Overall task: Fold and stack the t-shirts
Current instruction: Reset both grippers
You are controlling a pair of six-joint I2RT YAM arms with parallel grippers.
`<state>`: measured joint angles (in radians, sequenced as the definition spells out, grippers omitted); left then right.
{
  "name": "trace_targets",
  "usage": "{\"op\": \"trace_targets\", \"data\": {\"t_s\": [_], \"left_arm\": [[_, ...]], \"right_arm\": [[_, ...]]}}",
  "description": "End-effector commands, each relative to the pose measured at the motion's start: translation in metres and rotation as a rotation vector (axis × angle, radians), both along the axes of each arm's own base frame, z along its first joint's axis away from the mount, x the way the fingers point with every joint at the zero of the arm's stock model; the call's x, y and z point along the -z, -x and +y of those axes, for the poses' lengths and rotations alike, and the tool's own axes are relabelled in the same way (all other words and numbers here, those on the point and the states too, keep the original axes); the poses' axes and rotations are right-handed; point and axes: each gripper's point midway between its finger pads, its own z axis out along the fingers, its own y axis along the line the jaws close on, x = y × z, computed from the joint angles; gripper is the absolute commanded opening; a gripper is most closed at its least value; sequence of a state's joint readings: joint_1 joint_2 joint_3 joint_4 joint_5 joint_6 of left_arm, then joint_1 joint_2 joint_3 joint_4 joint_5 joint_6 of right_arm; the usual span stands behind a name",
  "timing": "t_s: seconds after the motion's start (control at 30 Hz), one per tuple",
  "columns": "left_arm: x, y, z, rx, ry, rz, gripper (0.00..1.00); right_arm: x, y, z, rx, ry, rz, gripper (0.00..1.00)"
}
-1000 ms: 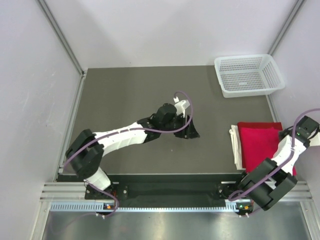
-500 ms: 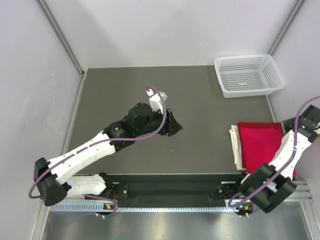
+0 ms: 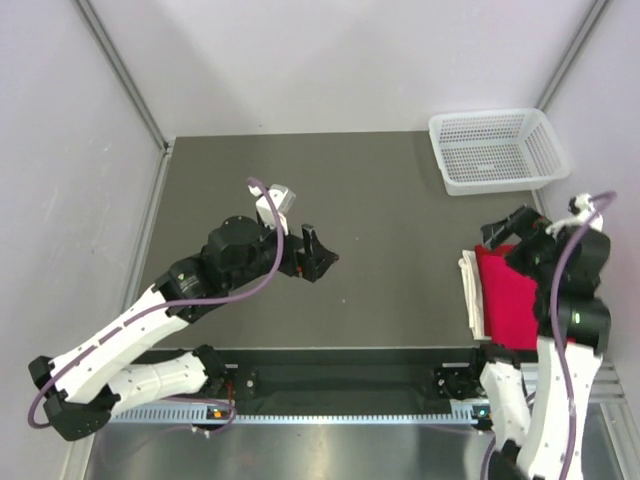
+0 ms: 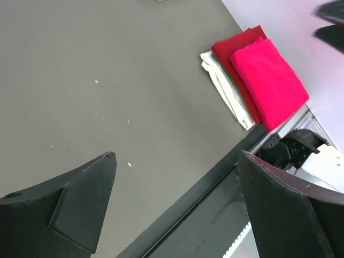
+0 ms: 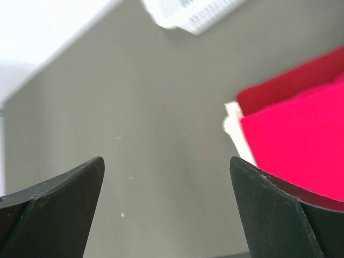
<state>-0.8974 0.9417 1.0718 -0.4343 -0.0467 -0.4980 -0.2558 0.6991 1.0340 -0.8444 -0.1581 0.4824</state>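
Note:
Two folded red t-shirts (image 3: pixel 510 295) lie stacked at the table's right near edge. The brighter one (image 4: pixel 269 75) rests on a darker one (image 4: pixel 236 45). Folded white and green cloth (image 4: pixel 226 91) lies underneath. My left gripper (image 3: pixel 320 252) hangs open and empty over the bare middle of the table, left of the stack; its wrist view shows the jaws (image 4: pixel 176 156) wide apart above the table's near edge. My right gripper (image 3: pixel 507 228) hovers open and empty over the stack's far left corner. In its wrist view (image 5: pixel 166 159) the red t-shirts (image 5: pixel 301 140) show at the right.
A white mesh basket (image 3: pixel 497 150) stands empty at the far right corner, also visible in the right wrist view (image 5: pixel 188 13). The dark table (image 3: pixel 250 190) is walled by pale panels left, right and behind. A metal rail (image 3: pixel 330 385) runs along the near edge.
My left gripper has drawn back leftward and upward, opening wider. My right arm has swung up from the right edge to above the stack, and its jaws have opened wide.

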Motion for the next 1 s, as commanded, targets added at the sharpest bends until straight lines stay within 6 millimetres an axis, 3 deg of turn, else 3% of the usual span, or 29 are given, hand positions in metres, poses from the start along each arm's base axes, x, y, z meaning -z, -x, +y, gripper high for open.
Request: {"op": "trace_targets", "data": {"t_s": [0.0, 0.17, 0.37, 0.57, 0.8, 0.97], "left_arm": [[0.012, 0.015, 0.018, 0.019, -0.052, 0.014, 0.99], [0.011, 0.023, 0.034, -0.02, -0.023, 0.019, 0.99], [-0.009, 0.037, 0.055, -0.042, 0.046, -0.013, 0.99], [-0.021, 0.047, 0.07, -0.051, 0.095, -0.053, 0.99], [-0.038, 0.052, 0.079, -0.058, 0.131, -0.097, 0.99], [-0.039, 0.052, 0.078, -0.048, 0.133, -0.095, 0.99]], "right_arm": [[-0.027, 0.043, 0.033, -0.13, 0.005, -0.134, 1.0], [-0.026, 0.085, 0.072, -0.301, -0.036, -0.205, 1.0], [-0.043, 0.114, 0.089, -0.354, -0.039, -0.297, 1.0], [-0.06, 0.125, 0.088, -0.346, 0.004, -0.341, 1.0], [-0.059, 0.129, 0.088, -0.347, 0.01, -0.34, 1.0], [-0.057, 0.131, 0.087, -0.344, 0.027, -0.328, 1.0]]}}
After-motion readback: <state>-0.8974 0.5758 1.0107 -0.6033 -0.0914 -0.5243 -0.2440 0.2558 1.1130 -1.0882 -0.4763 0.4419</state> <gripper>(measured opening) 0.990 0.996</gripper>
